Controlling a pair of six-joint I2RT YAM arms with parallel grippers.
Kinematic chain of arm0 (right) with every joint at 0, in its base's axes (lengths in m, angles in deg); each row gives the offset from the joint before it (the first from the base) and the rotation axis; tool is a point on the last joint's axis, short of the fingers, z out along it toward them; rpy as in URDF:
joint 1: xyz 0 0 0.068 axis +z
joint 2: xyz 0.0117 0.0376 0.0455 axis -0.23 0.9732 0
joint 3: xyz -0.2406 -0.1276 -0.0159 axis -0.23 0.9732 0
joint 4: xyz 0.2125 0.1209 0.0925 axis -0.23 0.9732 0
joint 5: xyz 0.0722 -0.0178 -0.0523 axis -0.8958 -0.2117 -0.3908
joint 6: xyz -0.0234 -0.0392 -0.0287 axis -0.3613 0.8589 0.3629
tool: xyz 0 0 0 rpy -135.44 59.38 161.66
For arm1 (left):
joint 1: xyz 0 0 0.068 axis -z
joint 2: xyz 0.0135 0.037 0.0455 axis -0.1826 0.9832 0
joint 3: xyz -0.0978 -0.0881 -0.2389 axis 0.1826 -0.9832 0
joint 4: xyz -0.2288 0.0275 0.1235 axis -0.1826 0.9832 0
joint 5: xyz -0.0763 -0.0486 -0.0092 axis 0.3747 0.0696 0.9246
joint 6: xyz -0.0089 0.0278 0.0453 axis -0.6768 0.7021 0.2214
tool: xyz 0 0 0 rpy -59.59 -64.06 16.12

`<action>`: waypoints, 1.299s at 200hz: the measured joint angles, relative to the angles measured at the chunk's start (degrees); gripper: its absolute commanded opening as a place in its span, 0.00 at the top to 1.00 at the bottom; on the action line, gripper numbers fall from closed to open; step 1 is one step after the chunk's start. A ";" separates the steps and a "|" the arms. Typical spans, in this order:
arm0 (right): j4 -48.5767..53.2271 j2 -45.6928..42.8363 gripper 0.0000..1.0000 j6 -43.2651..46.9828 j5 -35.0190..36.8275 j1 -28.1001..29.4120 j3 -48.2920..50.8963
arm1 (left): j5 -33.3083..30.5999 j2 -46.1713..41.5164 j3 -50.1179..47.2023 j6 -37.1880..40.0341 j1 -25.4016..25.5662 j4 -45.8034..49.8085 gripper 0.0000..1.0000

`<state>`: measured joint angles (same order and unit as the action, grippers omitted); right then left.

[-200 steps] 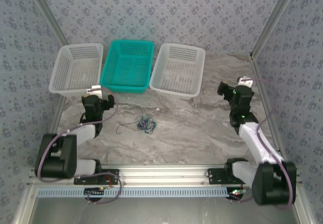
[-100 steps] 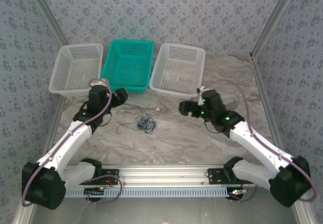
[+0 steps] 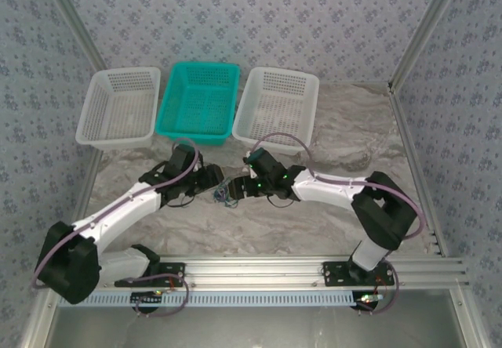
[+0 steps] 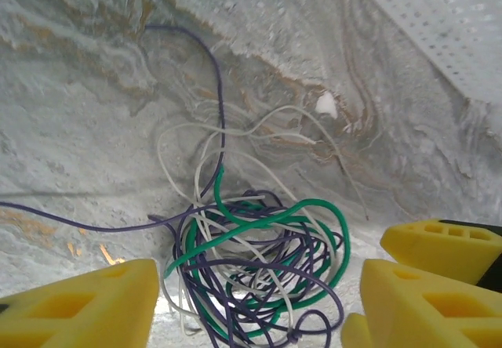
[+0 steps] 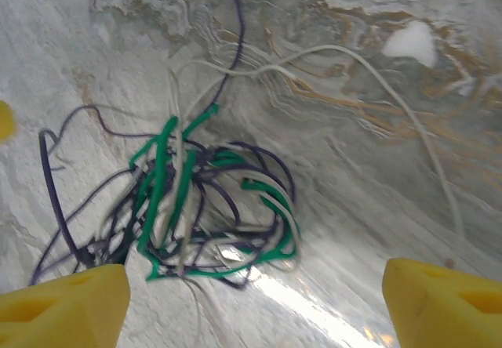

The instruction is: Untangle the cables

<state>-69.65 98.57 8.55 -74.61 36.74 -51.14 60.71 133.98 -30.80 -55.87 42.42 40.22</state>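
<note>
My left gripper (image 3: pixel 212 179): fingers spread, nothing pinched. In the left wrist view the left gripper (image 4: pixel 251 309) has its two yellow fingertips wide apart with the cables (image 4: pixel 255 262) lying loose between them. My right gripper (image 3: pixel 241 185): also spread and holding nothing. In the right wrist view the right gripper (image 5: pixel 252 305) straddles the cables (image 5: pixel 200 207) the same way.

Counts:
- One tangle of cables (image 3: pixel 227 193), mid-table, between my two grippers. Purple-dark, white and green strands; the exact strand count can't be told.
- One small white scrap (image 4: pixel 325 103) just beyond the tangle.
- Three baskets at the far edge: white basket on the left (image 3: pixel 124 72), teal basket (image 3: pixel 205 65), white basket on the right (image 3: pixel 284 72).

Change: a second ago both arms were pulled back at the sides. Now both have swung in to the tangle. The tangle and baskets are unmoved.

Pose: left arm stretched forward and to the right, wrist tipped down. Right arm has its elbow bent out to the right, forearm running left across the table (image 3: pixel 314 219).
</note>
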 measured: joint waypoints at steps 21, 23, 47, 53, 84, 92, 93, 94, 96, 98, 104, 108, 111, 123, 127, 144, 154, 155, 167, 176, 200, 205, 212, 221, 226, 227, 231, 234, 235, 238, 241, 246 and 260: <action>-2.73 2.91 0.36 -1.57 -1.38 -0.02 -1.44 | 1.36 4.55 0.72 -1.29 0.00 -1.01 0.51; -3.04 3.19 0.38 -1.66 -1.46 -0.02 -1.57 | 1.49 4.92 0.72 -1.36 0.00 -1.27 0.53; -5.29 5.75 0.55 -2.84 -2.93 0.07 -2.10 | 2.69 8.26 0.81 -3.39 0.00 -4.13 0.79; -5.73 6.21 0.60 -2.93 -3.10 0.11 -2.14 | 2.80 8.57 0.79 -3.98 0.02 -4.57 0.86; -7.30 7.10 0.82 -4.15 -3.15 0.31 -2.14 | 2.25 8.11 0.57 -5.18 0.00 -5.62 1.00; -7.72 7.10 0.86 -4.31 -2.97 0.35 -2.14 | 1.86 7.39 0.22 -5.27 0.00 -5.55 1.00; -7.76 7.10 0.86 -4.28 -2.97 0.35 -2.14 | 1.79 7.21 0.15 -5.27 0.00 -5.55 1.00; -7.89 7.10 0.87 -4.39 -2.95 0.35 -2.14 | 1.77 7.15 0.11 -5.29 0.00 -5.55 1.00; -7.98 7.10 0.87 -4.66 -2.86 0.35 -2.14 | 1.66 6.93 -0.04 -5.33 0.00 -5.55 1.00; -8.00 7.10 0.89 -4.61 -2.82 0.35 -2.14 | 1.53 6.64 -0.15 -5.35 0.00 -5.53 1.00; -8.28 7.08 0.92 -4.90 -2.58 0.35 -2.14 | 1.16 5.81 -0.48 -5.44 -0.02 -5.25 1.00; -8.48 7.04 0.93 -4.87 -2.45 0.35 -2.10 | 0.72 5.16 -0.70 -5.44 -0.13 -4.92 1.00; -8.57 6.99 0.93 -5.18 -2.38 0.35 -2.08 | 0.50 4.72 -0.83 -5.46 -0.22 -4.74 1.00; -9.27 6.51 0.94 -5.57 -2.03 0.09 -1.38 | -0.37 2.43 -1.38 -5.44 -0.83 -3.61 1.00; -9.44 6.29 0.94 -5.62 -1.99 -0.09 -1.03 | -0.81 1.49 -1.53 -5.42 -1.25 -3.08 1.00; -10.25 4.87 0.95 -6.23 -1.84 -1.18 1.16 | -1.90 -2.80 -2.54 -5.22 -3.93 -1.44 1.00; -10.62 3.87 0.95 -6.49 -1.79 -2.16 2.60 | -2.56 -5.84 -3.30 -4.92 -6.29 -0.31 1.00; -10.67 3.74 0.95 -6.60 -1.81 -2.32 2.80 | -2.58 -6.03 -3.34 -4.92 -6.47 -0.24 1.00; -10.91 2.45 0.95 -6.86 -1.79 -3.63 4.50 | -3.13 -9.46 -4.13 -4.35 -9.31 1.51 1.00; -11.04 1.55 0.98 -7.06 -1.77 -4.59 5.66 | -3.52 -11.69 -4.57 -3.89 -11.43 2.73 1.00; -11.32 -0.87 1.00 -7.37 -1.42 -7.04 8.52 | -4.48 -17.03 -5.38 -2.80 -15.98 6.54 1.00; -11.28 -1.36 1.00 -7.50 -1.40 -7.50 9.07 | -4.66 -18.03 -5.49 -2.58 -16.79 7.17 1.00; -11.26 -2.05 1.00 -7.54 -1.36 -8.07 9.77 | -4.94 -19.34 -5.62 -2.34 -17.70 8.09 1.00; -11.19 -2.95 1.00 -7.74 -1.11 -8.72 10.71 | -5.35 -20.65 -5.77 -1.99 -18.58 9.11 1.00; -11.21 -3.43 1.00 -7.98 -0.98 -9.03 11.23 | -5.66 -21.35 -5.88 -1.81 -19.12 9.66 1.00; -11.21 -3.52 1.00 -8.00 -0.94 -9.09 11.32 | -5.68 -21.44 -5.88 -1.79 -19.19 9.77 1.00; -11.23 -3.91 1.00 -8.15 -0.96 -9.35 11.80 | -5.81 -21.88 -5.88 -1.70 -19.52 10.36 1.00; -11.21 -4.31 1.00 -8.24 -0.92 -9.60 12.20 | -5.92 -22.08 -5.88 -1.66 -19.71 10.67 1.00; -11.26 -4.46 1.00 -8.37 -0.92 -9.70 12.39 | -6.03 -22.21 -5.88 -1.55 -19.82 10.82 1.00; -11.28 -4.81 1.00 -8.46 -0.92 -9.92 12.79 | -6.14 -22.38 -5.88 -1.53 -20.02 11.17 1.00; -11.23 -5.25 1.00 -8.63 -0.87 -10.19 13.18 | -6.40 -22.53 -5.88 -1.51 -20.26 11.52 1.00; -11.23 -5.92 1.00 -8.85 -0.81 -10.64 13.92 | -6.93 -22.73 -5.88 -1.49 -20.70 12.22 1.00; -11.50 -8.46 1.00 -9.90 -0.55 -12.39 16.41 | -8.72 -22.93 -5.88 -1.55 -22.01 14.60 1.00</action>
<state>-81.15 90.11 -1.36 -75.16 24.35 -34.73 51.99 111.05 -36.68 -57.43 20.41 54.82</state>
